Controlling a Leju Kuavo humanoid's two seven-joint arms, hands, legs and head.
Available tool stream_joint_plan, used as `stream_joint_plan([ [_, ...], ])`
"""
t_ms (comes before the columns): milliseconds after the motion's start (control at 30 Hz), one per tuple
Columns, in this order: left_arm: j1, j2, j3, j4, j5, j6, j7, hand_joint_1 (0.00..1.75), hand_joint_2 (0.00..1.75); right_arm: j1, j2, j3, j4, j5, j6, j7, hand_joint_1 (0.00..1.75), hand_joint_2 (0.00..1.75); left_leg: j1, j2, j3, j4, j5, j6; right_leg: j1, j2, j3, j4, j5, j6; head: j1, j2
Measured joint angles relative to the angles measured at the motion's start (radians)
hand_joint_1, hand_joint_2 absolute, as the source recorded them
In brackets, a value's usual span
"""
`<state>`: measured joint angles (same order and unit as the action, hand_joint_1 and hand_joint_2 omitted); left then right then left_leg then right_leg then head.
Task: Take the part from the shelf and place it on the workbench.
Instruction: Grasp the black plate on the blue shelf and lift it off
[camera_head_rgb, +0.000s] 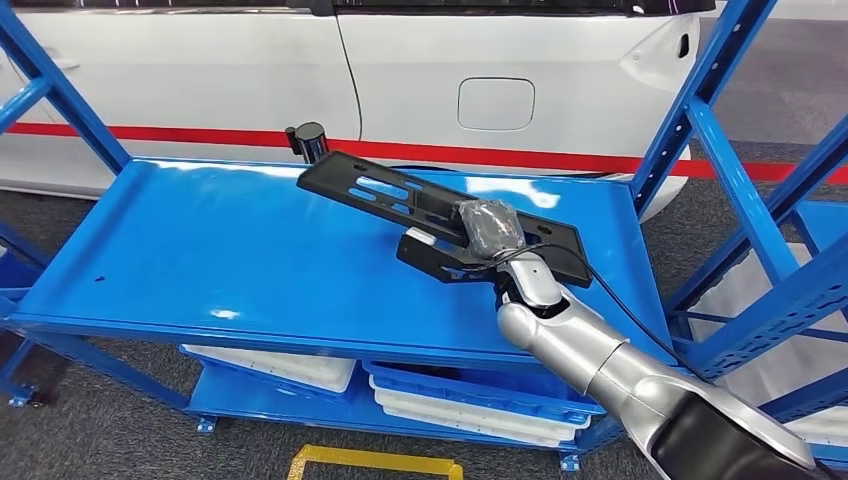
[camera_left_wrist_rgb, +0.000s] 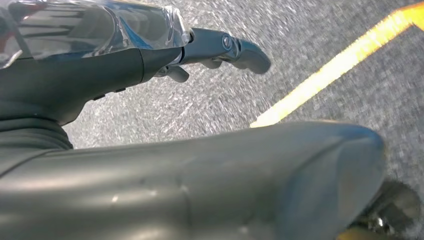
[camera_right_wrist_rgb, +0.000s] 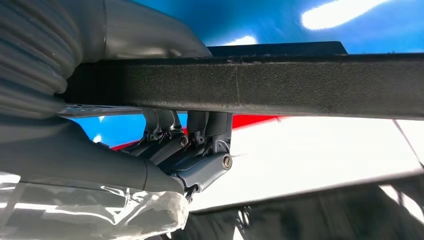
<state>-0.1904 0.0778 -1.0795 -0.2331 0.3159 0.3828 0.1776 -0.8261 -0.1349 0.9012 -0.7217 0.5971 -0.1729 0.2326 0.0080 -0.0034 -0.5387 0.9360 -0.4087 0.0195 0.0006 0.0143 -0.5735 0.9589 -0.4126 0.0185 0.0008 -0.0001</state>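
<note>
In the head view a flat black part (camera_head_rgb: 372, 188) with long slots lies tilted over the blue shelf top (camera_head_rgb: 200, 250), its far left end raised. My right hand (camera_head_rgb: 492, 232) grips the part's near right end, fingers wrapped over its edge. The right wrist view shows those fingers (camera_right_wrist_rgb: 192, 150) curled around the part's thick black edge (camera_right_wrist_rgb: 280, 85). In the left wrist view my left hand (camera_left_wrist_rgb: 215, 50) hangs over grey carpet with its fingers stretched out and nothing in them.
A white car (camera_head_rgb: 420, 80) with a red stripe stands right behind the shelf. Blue uprights (camera_head_rgb: 700, 120) frame the right side and a black post (camera_head_rgb: 309, 140) stands at the shelf's back edge. White trays (camera_head_rgb: 470, 405) sit on the lower level. Yellow floor tape (camera_head_rgb: 370, 462) lies in front.
</note>
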Motion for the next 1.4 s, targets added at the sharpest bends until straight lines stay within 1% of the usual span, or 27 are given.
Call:
stream_joint_plan([
  [67,0.007,0.000,0.001,0.000,0.006,0.002,-0.011,0.00,0.00,0.010,0.000,-0.016,-0.056,-0.030,-0.037,-0.024,1.75,1.75,0.005,0.001,-0.006,0.017,-0.016,-0.010,0.000,0.001,0.002,-0.002,0.002,-0.012,-0.001,0.000],
  [100,0.009,0.000,0.002,0.000,0.009,0.004,-0.016,0.00,0.00,0.017,0.000,-0.024,-0.091,-0.048,-0.052,-0.035,1.75,1.75,0.006,0.001,-0.021,0.052,-0.038,-0.014,-0.001,0.001,0.002,-0.004,0.003,-0.017,-0.002,0.000],
  [200,0.020,0.000,0.006,0.000,0.019,0.010,-0.033,0.00,0.00,0.055,-0.003,-0.058,-0.215,-0.128,-0.088,-0.074,1.75,1.75,0.007,0.000,-0.117,0.262,-0.137,-0.023,0.001,0.001,0.001,-0.004,0.004,-0.025,-0.005,0.000],
  [233,0.025,0.000,0.007,0.000,0.022,0.010,-0.039,0.00,0.00,0.072,-0.004,-0.069,-0.260,-0.162,-0.095,-0.090,1.75,1.75,0.007,0.000,-0.142,0.314,-0.152,-0.023,0.002,0.001,0.001,-0.004,0.003,-0.025,-0.005,0.000],
  [267,0.030,0.000,0.009,0.000,0.026,0.010,-0.045,0.00,0.00,0.087,-0.007,-0.081,-0.302,-0.197,-0.101,-0.106,1.75,1.75,0.007,0.000,-0.148,0.326,-0.148,-0.022,0.004,0.001,0.001,-0.004,0.003,-0.025,-0.005,0.000],
  [300,0.033,0.000,0.011,0.000,0.030,0.010,-0.053,0.00,0.00,0.103,-0.010,-0.094,-0.345,-0.235,-0.105,-0.123,1.75,1.75,0.006,0.000,-0.133,0.293,-0.125,-0.019,0.005,0.002,0.001,-0.004,0.003,-0.025,-0.005,0.000],
  [367,0.037,0.000,0.018,0.000,0.041,0.012,-0.073,0.00,0.87,0.131,-0.016,-0.122,-0.431,-0.319,-0.110,-0.163,1.75,1.75,0.002,0.000,-0.061,0.144,-0.057,-0.007,0.006,0.002,0.003,-0.004,0.003,-0.025,-0.005,0.000],
  [433,0.039,0.000,0.027,0.000,0.053,0.019,-0.096,0.00,1.75,0.163,-0.023,-0.154,-0.518,-0.417,-0.109,-0.213,1.75,1.75,-0.007,0.001,-0.006,0.028,-0.018,0.005,0.010,0.002,0.003,-0.003,0.001,-0.021,-0.005,0.000],
  [533,0.047,0.001,0.038,0.000,0.068,0.031,-0.122,0.00,1.75,0.229,-0.038,-0.196,-0.648,-0.574,-0.085,-0.284,1.75,1.75,-0.010,0.002,0.006,0.002,-0.012,0.014,0.011,0.001,0.002,-0.001,-0.002,-0.009,-0.005,0.000],
  [600,0.054,0.001,0.046,0.000,0.076,0.038,-0.133,0.00,1.75,0.273,-0.048,-0.218,-0.727,-0.644,-0.064,-0.315,1.75,1.75,-0.005,0.004,0.011,-0.003,-0.006,0.023,0.009,0.000,-0.012,0.034,-0.028,0.002,-0.004,0.000],
  [633,0.055,0.001,0.051,0.000,0.080,0.041,-0.139,0.00,1.75,0.293,-0.053,-0.228,-0.762,-0.672,-0.052,-0.331,1.75,1.75,-0.003,0.004,0.013,-0.006,-0.004,0.027,0.007,0.000,-0.033,0.083,-0.058,0.007,-0.003,0.000],
  [700,0.058,0.001,0.060,0.000,0.099,0.049,-0.156,0.00,1.75,0.338,-0.060,-0.245,-0.820,-0.734,-0.023,-0.370,1.75,1.75,-0.003,0.004,0.014,-0.006,-0.005,0.030,0.003,0.000,-0.097,0.225,-0.127,0.015,-0.002,0.000],
  [733,0.061,0.001,0.066,0.000,0.113,0.052,-0.168,0.00,1.75,0.365,-0.063,-0.251,-0.848,-0.767,-0.007,-0.393,1.75,1.75,-0.003,0.004,0.014,-0.006,-0.006,0.031,0.001,0.000,-0.125,0.283,-0.147,0.018,-0.002,0.000],
  [767,0.065,0.001,0.073,0.000,0.129,0.054,-0.181,0.00,1.75,0.394,-0.066,-0.255,-0.874,-0.796,0.006,-0.414,1.75,1.75,-0.002,0.004,0.014,-0.005,-0.006,0.031,-0.002,0.000,-0.137,0.306,-0.147,0.021,-0.002,0.000],
  [800,0.069,0.001,0.082,0.000,0.146,0.055,-0.197,0.00,1.75,0.422,-0.067,-0.259,-0.899,-0.818,0.016,-0.433,1.75,1.75,-0.001,0.003,0.015,-0.005,-0.007,0.030,-0.006,0.000,-0.128,0.286,-0.129,0.023,-0.002,0.000],
  [867,0.075,0.000,0.100,0.000,0.177,0.053,-0.237,0.00,1.75,0.471,-0.069,-0.264,-0.949,-0.841,0.029,-0.464,1.75,1.75,0.001,0.002,0.018,-0.002,-0.012,0.024,-0.012,-0.003,-0.059,0.148,-0.061,0.025,-0.002,0.000],
  [933,0.077,-0.001,0.119,0.000,0.196,0.048,-0.281,0.00,1.75,0.509,-0.070,-0.268,-0.993,-0.851,0.038,-0.483,1.75,1.75,0.000,0.001,0.018,0.003,-0.019,0.014,-0.012,-0.004,0.000,0.031,-0.021,0.021,-0.002,0.000],
  [967,0.077,-0.001,0.127,0.000,0.200,0.044,-0.304,0.00,1.75,0.528,-0.070,-0.269,-1.012,-0.851,0.041,-0.488,1.75,1.75,-0.001,0.001,0.017,0.005,-0.021,0.009,-0.010,-0.004,0.011,0.009,-0.018,0.017,-0.002,0.000],
  [1033,0.076,-0.001,0.140,0.000,0.200,0.036,-0.344,0.00,1.75,0.561,-0.071,-0.270,-1.046,-0.848,0.044,-0.494,1.75,1.75,0.000,0.001,0.017,0.004,-0.023,-0.001,-0.007,-0.003,0.010,0.005,-0.017,0.004,-0.002,0.000],
  [1100,0.075,-0.001,0.149,0.000,0.195,0.030,-0.375,0.00,1.75,0.583,-0.072,-0.270,-1.075,-0.841,0.045,-0.499,1.75,1.75,0.004,0.001,0.006,0.029,-0.043,-0.011,-0.008,-0.003,0.010,0.002,-0.014,-0.007,-0.003,0.000],
  [1133,0.074,-0.001,0.153,0.000,0.193,0.029,-0.386,0.00,1.75,0.591,-0.072,-0.271,-1.087,-0.838,0.044,-0.500,1.75,1.75,0.005,0.001,-0.013,0.072,-0.069,-0.015,-0.010,-0.004,0.010,0.000,-0.013,-0.012,-0.004,0.000],
  [1200,0.073,-0.001,0.161,0.000,0.197,0.029,-0.405,0.00,1.75,0.608,-0.072,-0.271,-1.106,-0.837,0.043,-0.502,1.75,1.75,0.007,0.001,-0.077,0.214,-0.139,-0.023,-0.010,-0.004,0.009,0.000,-0.013,-0.015,-0.006,0.000],
  [1233,0.073,-0.001,0.165,0.000,0.201,0.029,-0.413,0.00,1.75,0.617,-0.072,-0.272,-1.113,-0.837,0.041,-0.502,1.75,1.75,0.007,0.001,-0.109,0.282,-0.164,-0.025,-0.010,-0.004,0.009,0.000,-0.013,-0.016,-0.007,0.000],
  [1267,0.073,-0.001,0.169,0.000,0.206,0.030,-0.418,0.00,1.75,0.626,-0.072,-0.273,-1.118,-0.837,0.040,-0.502,1.75,1.75,0.007,0.001,-0.127,0.318,-0.171,-0.026,-0.009,-0.004,0.009,0.001,-0.013,-0.016,-0.007,0.000],
  [1300,0.073,-0.002,0.173,0.000,0.207,0.031,-0.421,0.00,1.75,0.633,-0.072,-0.275,-1.123,-0.837,0.039,-0.502,1.75,1.75,0.007,0.001,-0.125,0.312,-0.158,-0.026,-0.009,-0.004,0.009,0.001,-0.013,-0.016,-0.007,0.000],
  [1333,0.072,-0.002,0.176,0.000,0.205,0.034,-0.418,0.00,1.75,0.638,-0.072,-0.276,-1.128,-0.837,0.038,-0.502,1.75,1.75,0.007,0.001,-0.102,0.263,-0.128,-0.025,-0.009,-0.003,0.010,0.001,-0.013,-0.016,-0.007,0.000],
  [1400,0.068,-0.002,0.180,0.000,0.196,0.044,-0.399,0.00,1.75,0.644,-0.072,-0.277,-1.140,-0.837,0.038,-0.502,1.75,1.75,0.005,0.002,-0.028,0.108,-0.062,-0.020,-0.007,-0.003,0.013,0.001,-0.014,-0.013,-0.007,0.000],
])
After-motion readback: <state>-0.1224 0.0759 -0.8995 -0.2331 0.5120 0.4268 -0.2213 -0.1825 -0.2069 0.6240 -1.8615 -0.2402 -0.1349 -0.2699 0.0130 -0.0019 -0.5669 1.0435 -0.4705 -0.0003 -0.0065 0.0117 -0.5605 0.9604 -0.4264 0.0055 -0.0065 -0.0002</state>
